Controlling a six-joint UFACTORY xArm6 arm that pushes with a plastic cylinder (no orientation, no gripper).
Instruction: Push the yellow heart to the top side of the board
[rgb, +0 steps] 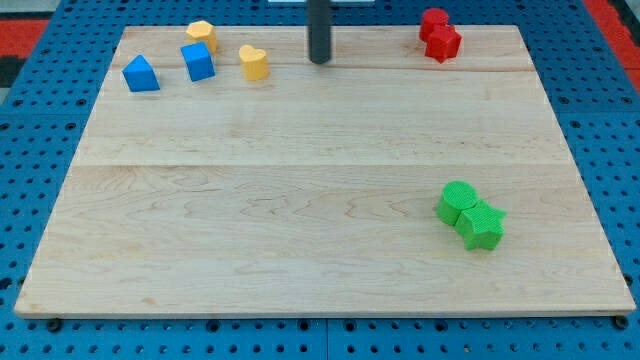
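The yellow heart lies near the view's top edge of the wooden board, left of centre. My tip rests on the board to the heart's right, about a block's width away and at the same height in the view, not touching it. The dark rod rises straight up out of the view's top.
A yellow block sits up and left of the heart, a blue cube and a blue wedge-like block lie further left. Two red blocks touch at the top right. A green cylinder and a green star touch at the lower right.
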